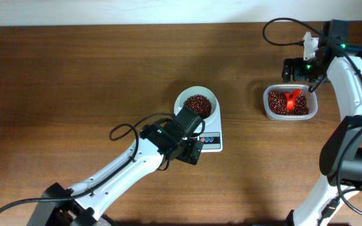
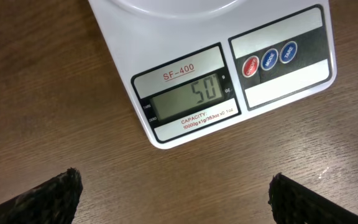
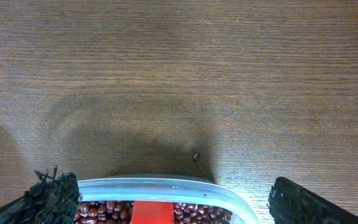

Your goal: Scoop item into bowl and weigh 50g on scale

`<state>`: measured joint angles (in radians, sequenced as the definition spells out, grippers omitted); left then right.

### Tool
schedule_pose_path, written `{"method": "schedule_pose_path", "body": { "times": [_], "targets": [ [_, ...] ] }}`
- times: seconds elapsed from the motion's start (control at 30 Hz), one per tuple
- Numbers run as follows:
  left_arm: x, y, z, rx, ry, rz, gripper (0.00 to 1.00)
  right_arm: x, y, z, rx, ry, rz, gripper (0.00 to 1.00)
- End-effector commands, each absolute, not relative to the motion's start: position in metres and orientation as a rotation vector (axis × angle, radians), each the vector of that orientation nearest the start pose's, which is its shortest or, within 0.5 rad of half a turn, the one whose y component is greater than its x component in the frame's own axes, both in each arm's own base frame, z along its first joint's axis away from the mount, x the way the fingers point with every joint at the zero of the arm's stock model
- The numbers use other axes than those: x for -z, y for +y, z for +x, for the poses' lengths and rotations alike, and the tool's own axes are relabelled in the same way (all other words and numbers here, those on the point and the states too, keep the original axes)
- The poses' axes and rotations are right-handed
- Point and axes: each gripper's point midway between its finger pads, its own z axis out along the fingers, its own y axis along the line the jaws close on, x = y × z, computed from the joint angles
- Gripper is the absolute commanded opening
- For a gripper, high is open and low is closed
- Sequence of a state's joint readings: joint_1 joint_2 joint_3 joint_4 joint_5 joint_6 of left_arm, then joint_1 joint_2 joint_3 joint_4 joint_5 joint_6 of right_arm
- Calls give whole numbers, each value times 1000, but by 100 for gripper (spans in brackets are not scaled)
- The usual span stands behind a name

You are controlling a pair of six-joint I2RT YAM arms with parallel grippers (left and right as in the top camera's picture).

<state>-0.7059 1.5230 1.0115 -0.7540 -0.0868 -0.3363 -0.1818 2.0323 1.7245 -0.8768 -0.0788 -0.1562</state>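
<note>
The white bowl [image 1: 210, 96] stands on the white scale [image 1: 213, 140] at the table's middle and holds a heap of red-brown beans [image 1: 198, 105]. In the left wrist view the scale [image 2: 185, 118] shows 50 on its display, with red and blue buttons to the right. My left gripper [image 2: 176, 193] is open and empty just in front of the scale. My right gripper [image 3: 173, 198] is open and empty above the far rim of the clear tub [image 3: 166, 185].
The clear plastic tub [image 1: 267, 108] at the right holds more beans [image 1: 280, 103] and a red scoop [image 1: 291, 99]. One stray bean [image 3: 196, 157] lies on the wood beyond the tub. The table's far edge is close behind the right arm.
</note>
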Motion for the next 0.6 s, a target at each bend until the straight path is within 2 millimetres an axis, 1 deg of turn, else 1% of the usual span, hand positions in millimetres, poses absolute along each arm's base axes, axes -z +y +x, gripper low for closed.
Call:
{"method": "schedule_pose_path", "body": {
  "times": [0.0,0.03,0.07,0.1,0.17,0.2,0.27,0.3,0.33,0.37,0.43,0.57],
  "targets": [
    [-86,-205,269,116,2694,548,99,-109,-78,480,-2,2736,31,99],
    [-94,-208,273,131,2648,585,99,-109,-78,480,-2,2736,31,99],
    [-113,-210,275,157,2580,615,99,-109,-78,480,-2,2736,31,99],
    [-123,-209,274,169,2556,611,99,-109,-78,480,-2,2736,31,99],
    [-136,-202,273,159,2512,589,99,-109,-78,480,-2,2736,31,99],
    [-136,-197,270,151,2504,583,99,-109,-78,480,-2,2736,31,99],
    [-126,-183,264,151,2491,552,99,-109,-78,480,-2,2736,31,99],
    [-120,-177,266,160,2469,519,99,-109,-78,480,-2,2736,31,99],
    [-116,-170,275,191,2396,450,99,-109,-78,480,-2,2736,31,99],
    [-121,-166,289,238,2287,373,99,-109,-78,480,-1,2736,31,99],
    [-123,-163,298,290,2214,329,99,-109,-78,480,-2,2736,31,99],
    [-94,-157,290,277,2291,343,99,-109,-78,480,-2,2736,31,99]
  ]
}}
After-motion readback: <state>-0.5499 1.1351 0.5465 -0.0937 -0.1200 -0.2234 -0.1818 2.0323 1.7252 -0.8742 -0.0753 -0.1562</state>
